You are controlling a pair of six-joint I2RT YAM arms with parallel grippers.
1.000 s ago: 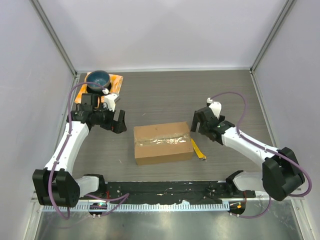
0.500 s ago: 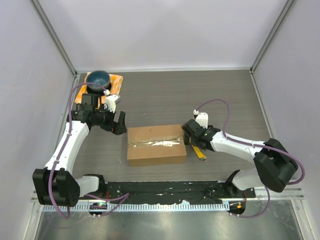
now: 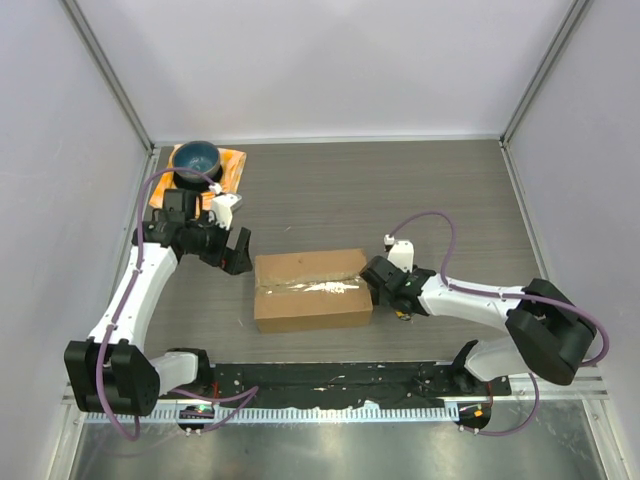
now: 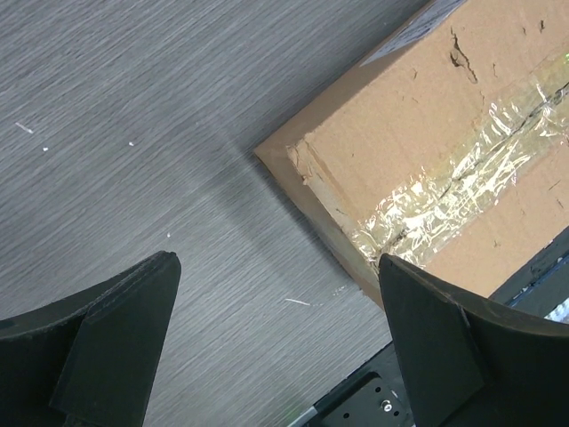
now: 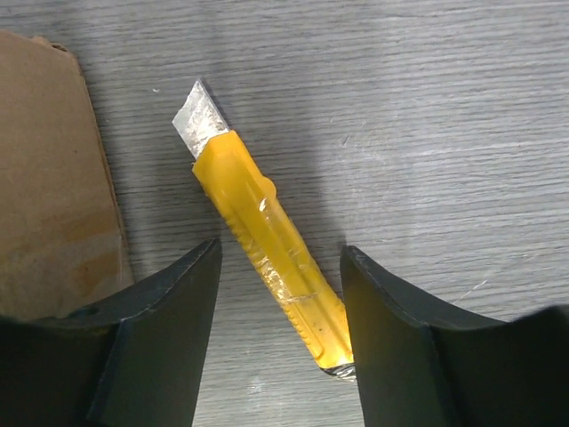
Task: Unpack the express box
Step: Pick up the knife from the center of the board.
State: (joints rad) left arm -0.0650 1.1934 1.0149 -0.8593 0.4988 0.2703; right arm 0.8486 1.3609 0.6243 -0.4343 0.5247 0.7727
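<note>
Tbl (image 3: 400,190) | box (image 3: 310,290) edge nr knife (image 5: 264,236) | L jaws wide | R jaws open astride knife

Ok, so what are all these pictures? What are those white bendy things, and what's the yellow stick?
The white bendy things are two robot arms, each ending in a two-finger claw called a gripper. One picture looks down from above. The other two come from little cameras on the wrists, so black fingers show at the edges. On the grey table lies a brown cardboard box sealed with shiny tape. The yellow stick is a box-cutting knife lying beside it. The right gripper hangs over the knife, a finger on each side, not gripping it yet. The left gripper is wide open and empty near the box's other end. At the back, a blue bowl sits on an orange cloth.
</note>
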